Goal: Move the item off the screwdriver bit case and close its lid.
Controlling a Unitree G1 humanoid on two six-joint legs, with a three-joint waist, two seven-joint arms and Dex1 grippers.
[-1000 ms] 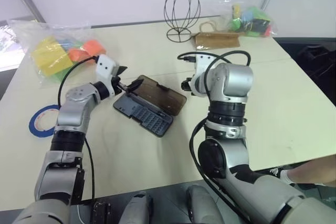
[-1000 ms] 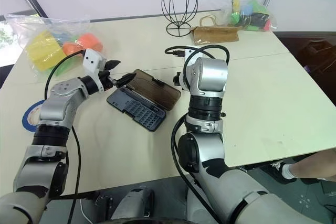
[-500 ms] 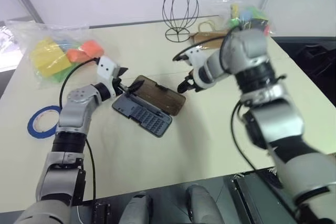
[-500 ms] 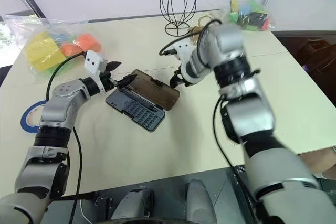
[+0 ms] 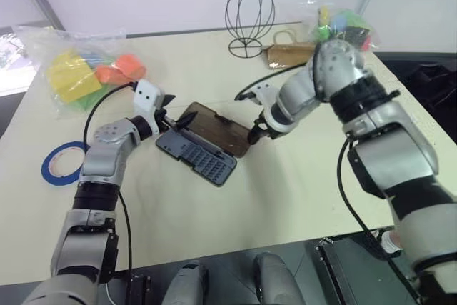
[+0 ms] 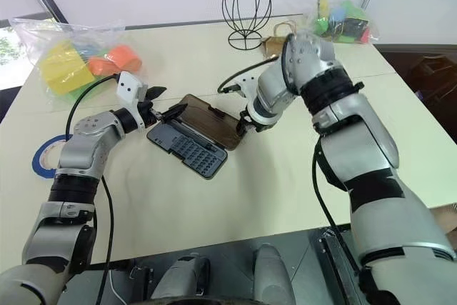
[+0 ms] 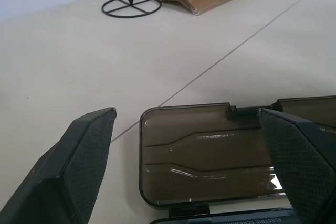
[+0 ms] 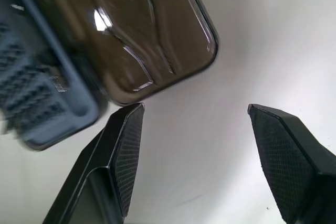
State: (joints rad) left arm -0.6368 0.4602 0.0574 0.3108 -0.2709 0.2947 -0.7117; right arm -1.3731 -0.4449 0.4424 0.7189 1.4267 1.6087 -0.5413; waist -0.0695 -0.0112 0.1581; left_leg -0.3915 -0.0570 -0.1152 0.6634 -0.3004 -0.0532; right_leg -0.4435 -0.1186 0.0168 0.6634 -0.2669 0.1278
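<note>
Bright, even light; glare streaks the lid, whose case edge is blurred.

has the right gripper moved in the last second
Yes. The right gripper has swung out from beside its arm and down to the lid's far corner, jaws open.

Bare table surrounds the open screwdriver bit case.

We note the case open on the table, dark grey base showing bit rows, smoky-brown lid folded flat behind it. Blue tape ring lies flat, well apart leftward.
</note>
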